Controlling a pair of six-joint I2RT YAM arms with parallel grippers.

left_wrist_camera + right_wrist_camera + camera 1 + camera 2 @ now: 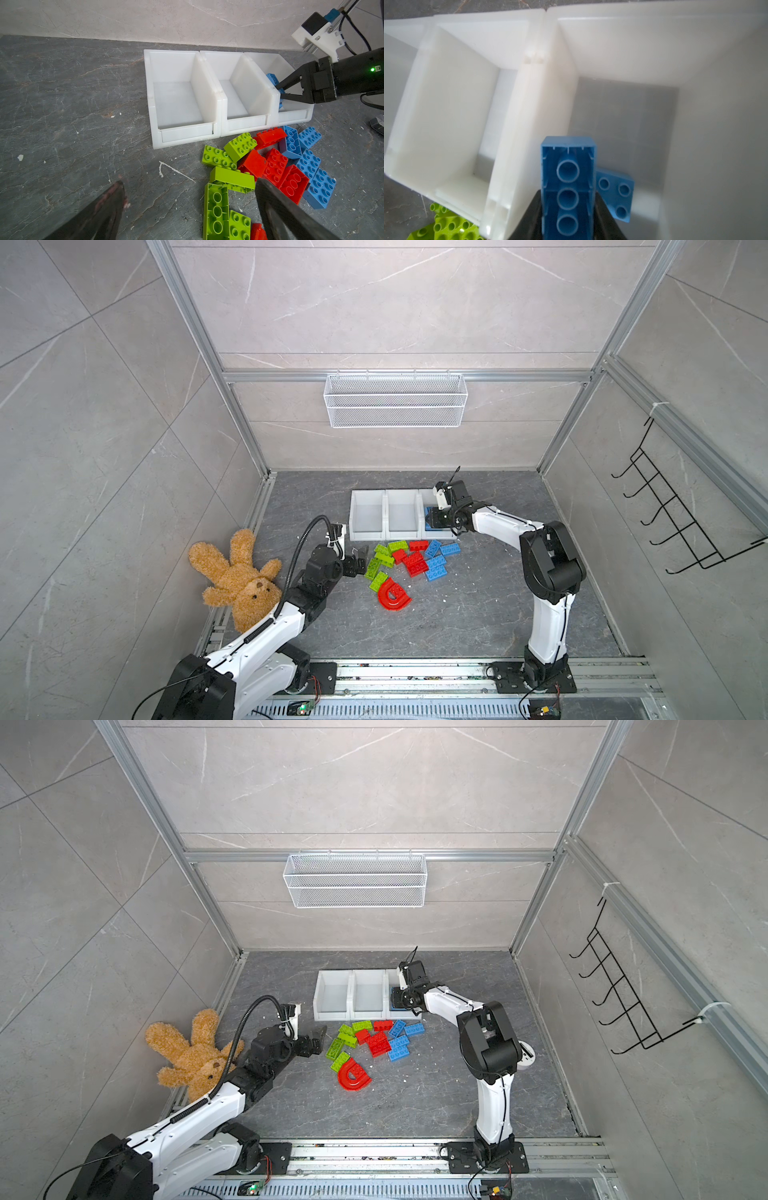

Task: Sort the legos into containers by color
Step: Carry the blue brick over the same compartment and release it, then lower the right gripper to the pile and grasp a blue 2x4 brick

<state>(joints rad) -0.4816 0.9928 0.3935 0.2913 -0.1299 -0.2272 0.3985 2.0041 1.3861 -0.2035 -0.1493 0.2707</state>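
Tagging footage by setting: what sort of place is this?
Probably a robot test cell: aluminium frame, left arm and right arm bolted to a rail, lego pile beside white bins.

White arms, black joints, ribbed black cable

Blue brick — lower end out of frame

Dark marbled tabletop, three white bins, loose lego pile, teddy bear
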